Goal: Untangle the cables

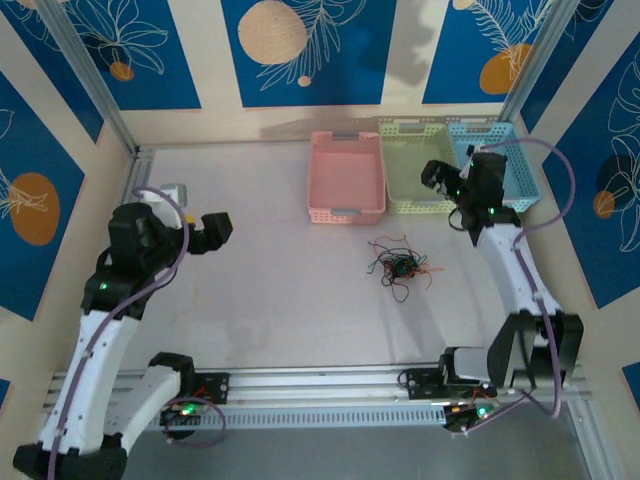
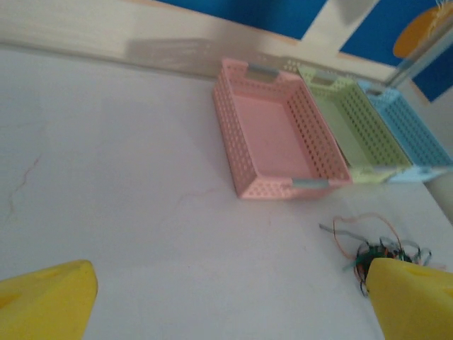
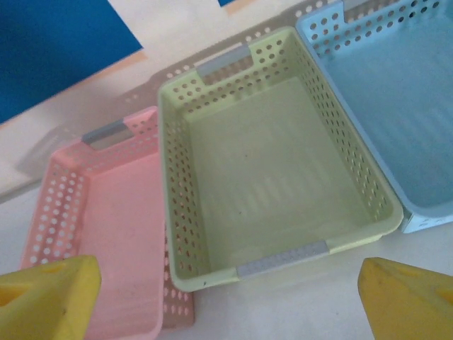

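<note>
Top external view shows the cables (image 1: pixel 400 265) in one knotted clump on the table (image 1: pixel 280 290), at 5 o'clock from the pink basket (image 1: pixel 313 178). Left gripper (image 1: pixel 215 235) and right gripper (image 1: pixel 437 180) both stand spread, holding nothing.

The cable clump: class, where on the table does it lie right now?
In the top view the cable clump lies right of centre on the table, just in front of the pink basket and green basket, touching neither.

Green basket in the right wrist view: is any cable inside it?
No, the green basket has a bare floor with nothing lying in it.
</note>
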### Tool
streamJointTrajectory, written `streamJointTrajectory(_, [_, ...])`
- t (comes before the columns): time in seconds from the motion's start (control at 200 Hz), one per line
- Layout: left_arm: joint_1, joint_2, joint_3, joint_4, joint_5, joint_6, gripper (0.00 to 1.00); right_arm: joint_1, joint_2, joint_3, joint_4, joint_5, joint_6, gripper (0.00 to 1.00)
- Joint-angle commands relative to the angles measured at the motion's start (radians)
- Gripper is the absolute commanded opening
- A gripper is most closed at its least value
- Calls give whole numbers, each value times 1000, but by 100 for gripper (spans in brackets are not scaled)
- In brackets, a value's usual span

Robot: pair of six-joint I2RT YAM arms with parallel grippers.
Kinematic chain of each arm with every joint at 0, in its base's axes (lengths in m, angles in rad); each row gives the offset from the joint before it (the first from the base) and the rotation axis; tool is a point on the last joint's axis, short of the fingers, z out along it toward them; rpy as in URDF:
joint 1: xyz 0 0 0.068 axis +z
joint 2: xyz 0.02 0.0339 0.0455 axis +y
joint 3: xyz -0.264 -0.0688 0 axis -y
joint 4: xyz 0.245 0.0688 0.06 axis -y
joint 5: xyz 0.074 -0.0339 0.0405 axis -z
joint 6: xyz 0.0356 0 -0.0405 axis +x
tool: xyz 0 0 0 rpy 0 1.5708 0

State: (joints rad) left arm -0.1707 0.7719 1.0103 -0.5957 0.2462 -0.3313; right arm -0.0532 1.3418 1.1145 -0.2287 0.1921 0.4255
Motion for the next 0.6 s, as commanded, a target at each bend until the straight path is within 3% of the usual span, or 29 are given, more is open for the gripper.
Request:
streamJointTrajectory(0.0, [2,-62,39,-266,-10,113,97,-24,128,138,-167,15,37,93])
streamJointTrajectory(0.085, [1,-107,5,-289,-61,134,97,-37,254,274,-244,25,53,91])
streamJointTrajectory(0.295, [2,-221,-157,-192,-47,84,97,-57,503,557,-370,118,98,90])
streamJointTrajectory(0.455, [1,-243,-171,-184,-76,93,97,-84,706,812,-531,144,131,89])
streamJointTrajectory(0.595, [2,-250,-175,-185,-77,94,97,-89,817,914,-567,152,139,89])
